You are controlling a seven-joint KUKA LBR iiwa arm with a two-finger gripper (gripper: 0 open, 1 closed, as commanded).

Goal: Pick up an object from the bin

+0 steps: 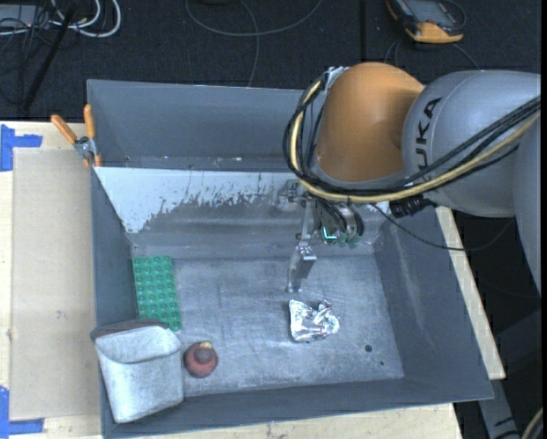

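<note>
1. The grey metal bin [237, 122] had a scuffed floor with a few loose things lying well apart.
2. The arm [479, 140], with its orange cover [370, 122] and looped cables, reached in from the right over the bin's far half.
3. A pale grey tub [138, 371] leaned in the near left corner, its mouth facing up.
4. A green studded plate [155, 291] lay flat just beyond the tub, its long axis running from near to far.
5. A crumpled silver foil lump [312, 322] lay on the floor right of centre. It was slightly longer from left to right, with no clear pointed end.
6. The gripper [303, 269] hung just beyond the foil, near it. How wide it stood could not be told.
7. A small reddish-brown ball [199, 359] sat just beside the tub's right edge.
</note>
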